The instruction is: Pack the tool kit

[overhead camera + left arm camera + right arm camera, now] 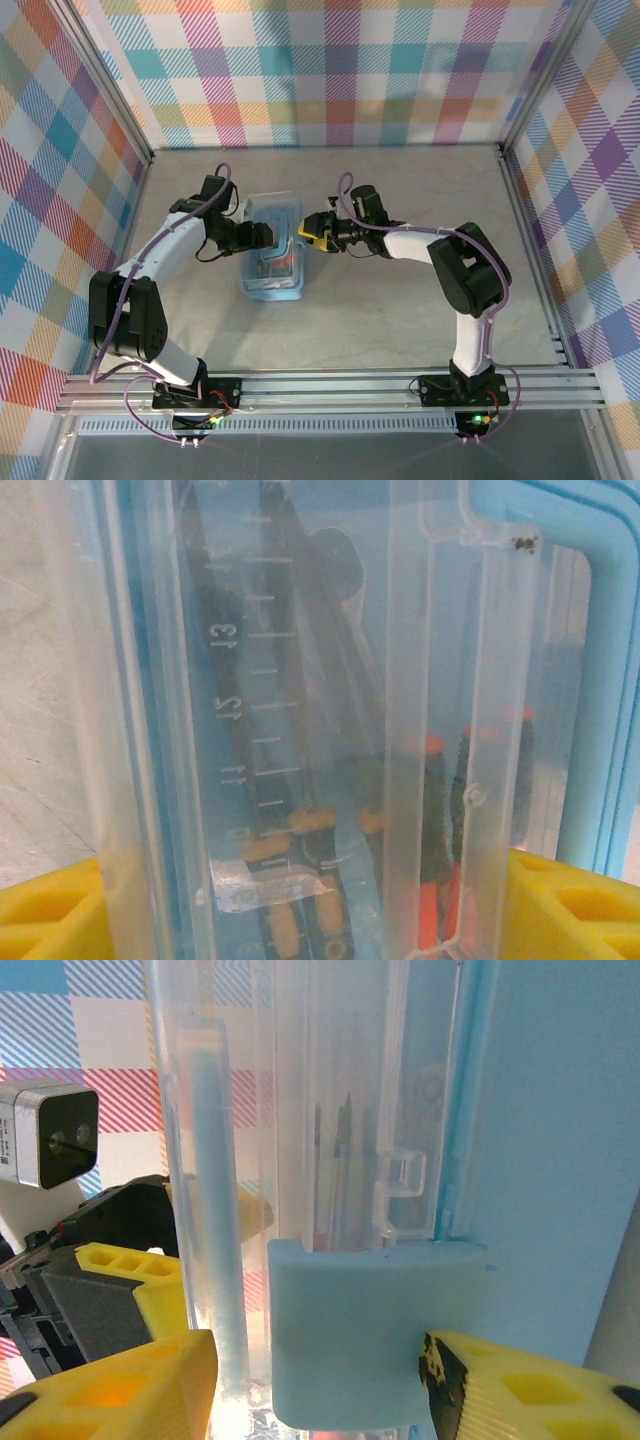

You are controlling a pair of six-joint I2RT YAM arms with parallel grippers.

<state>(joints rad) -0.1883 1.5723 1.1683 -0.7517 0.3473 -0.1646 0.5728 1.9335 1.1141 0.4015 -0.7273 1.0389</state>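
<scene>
Most of the case (pixel 270 288) shows from above: only the left claw leans over it, and its contents show as a dark and reddish smudge through the plastic. It lies on the table (pixel 400 320) between the two arms, a little left of the middle.

The left wrist camera looks through the clear lid (pixel 300 630), which carries raised ruler marks, so everything behind it is blurred. The screwdrivers (pixel 315 880) inside are cut off at the bottom edge. Three black handles with yellow bands can be counted, and to their right at least two black handles with orange; a third reddish shape further right is too hazy to name. In the right wrist view three thin metal shafts stand behind the clear plastic, their handles out of sight.

There is one case, with one light-blue latch (pixel 375 1330) at its edge.

The left claw (pixel 310 915) has its yellow fingers spread wide, one at each lower corner of its view, with the lid filling the gap between them. Whether they press on the plastic cannot be told.

The right claw (pixel 320 1385) is open around the edge of the case: one yellow finger lies against the rim of the clear lid, the other touches the side of the latch, and the two parts fill the space between. The fingers are cut off below, so their roots cannot be seen.
</scene>
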